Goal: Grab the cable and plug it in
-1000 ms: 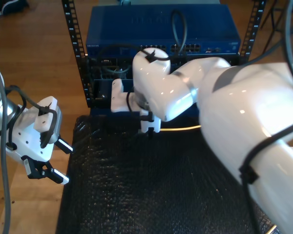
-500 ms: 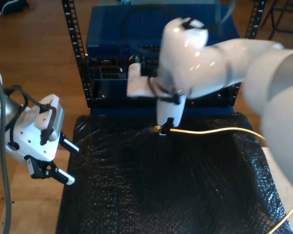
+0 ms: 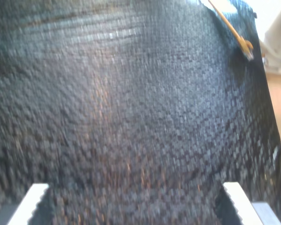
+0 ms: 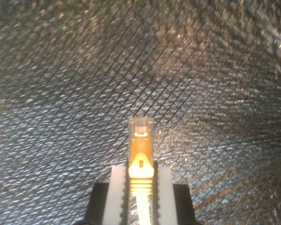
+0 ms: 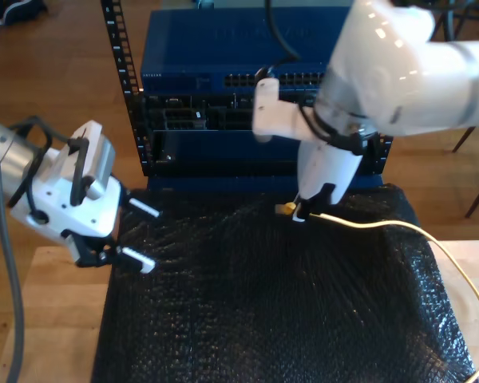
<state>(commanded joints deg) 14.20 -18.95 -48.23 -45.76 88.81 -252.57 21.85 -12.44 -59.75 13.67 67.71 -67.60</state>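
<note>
The desk (image 5: 56, 319) carries a black bubble-textured mat (image 5: 263, 311) that covers most of its top, and behind it stands a rack with blue network gear (image 5: 255, 56) showing rows of ports. From the exterior view's right a bulky white arm (image 5: 407, 64) reaches across in front of the rack and bends downward, so that my second tool (image 5: 302, 214) points down at the mat's far edge, just before the rack's foot. At the exterior view's left the other arm (image 5: 4, 167) holds my first tool (image 5: 136, 235) low over the mat's near-left edge, tilted toward the mat's middle, its fingers (image 3: 35, 201) spread wide with nothing between them. The cable (image 5: 399, 231) runs pale yellow from my second tool across the mat toward the exterior view's right and off the desk's edge. My second tool is clamped narrowly on the cable's boot just behind the plug (image 4: 141, 136), whose clear tip juts out beyond the fingers (image 4: 117, 192), above the mat.
</note>
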